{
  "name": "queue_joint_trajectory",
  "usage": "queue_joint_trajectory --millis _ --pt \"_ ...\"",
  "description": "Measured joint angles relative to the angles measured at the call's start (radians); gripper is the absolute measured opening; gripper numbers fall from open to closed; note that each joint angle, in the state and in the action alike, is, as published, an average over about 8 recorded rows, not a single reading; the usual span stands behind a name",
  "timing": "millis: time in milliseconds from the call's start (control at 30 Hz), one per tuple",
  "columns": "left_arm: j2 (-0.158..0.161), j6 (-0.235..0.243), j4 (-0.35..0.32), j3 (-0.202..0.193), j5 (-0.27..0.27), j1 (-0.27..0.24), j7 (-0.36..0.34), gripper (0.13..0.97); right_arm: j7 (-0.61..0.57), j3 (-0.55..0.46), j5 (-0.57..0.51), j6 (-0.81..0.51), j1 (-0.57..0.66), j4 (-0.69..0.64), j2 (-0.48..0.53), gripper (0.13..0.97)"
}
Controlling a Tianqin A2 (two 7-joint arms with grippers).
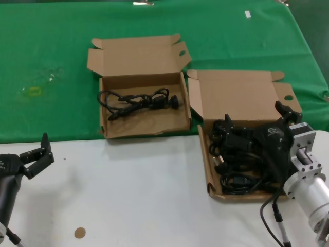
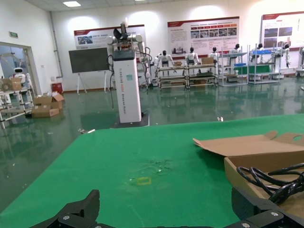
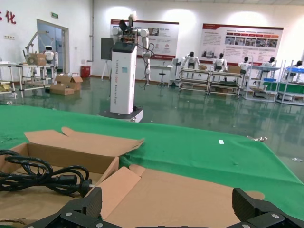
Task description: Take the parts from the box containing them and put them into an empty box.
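On the right of the table, the full box (image 1: pixel 209 170) lies with its lid (image 1: pixel 241 95) hinged back onto the green cloth (image 1: pixel 51 62). A tangle of black cords (image 1: pixel 234 159) fills it. The right gripper (image 1: pixel 255 119) hangs low over this pile, its fingers (image 1: pixel 227 122) spread wide apart with nothing between them. The silver wrist of that arm (image 1: pixel 308 180) reaches in from the near right corner, partly hiding the box's right side.

To the left and a little farther back stands the second box (image 1: pixel 105 113), also with its lid (image 1: pixel 136 54) open. One looped cord (image 1: pixel 139 100) lies inside it, stretched across the floor of the box, plug end toward the right wall. In the right wrist view the same cord (image 3: pixel 42 178) shows in that box, beyond the flap of the near one.

The left gripper (image 1: pixel 42 154) waits at the near left edge over the white table top (image 1: pixel 128 190), well apart from both boxes. Its fingers (image 1: pixel 45 141) are open and hold nothing. A small brown disc (image 1: pixel 79 232) rests on the white surface near the front edge. A faint yellow mark (image 1: pixel 34 91) shows on the cloth at far left.
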Motion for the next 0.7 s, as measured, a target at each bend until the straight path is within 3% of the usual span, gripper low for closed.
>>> queue_joint_trajectory --millis 700 --pt "0.000 0.000 0.000 0.000 0.000 0.000 0.000 0.966 0.000 0.000 0.000 0.000 0.000 0.000 0.000 0.966"
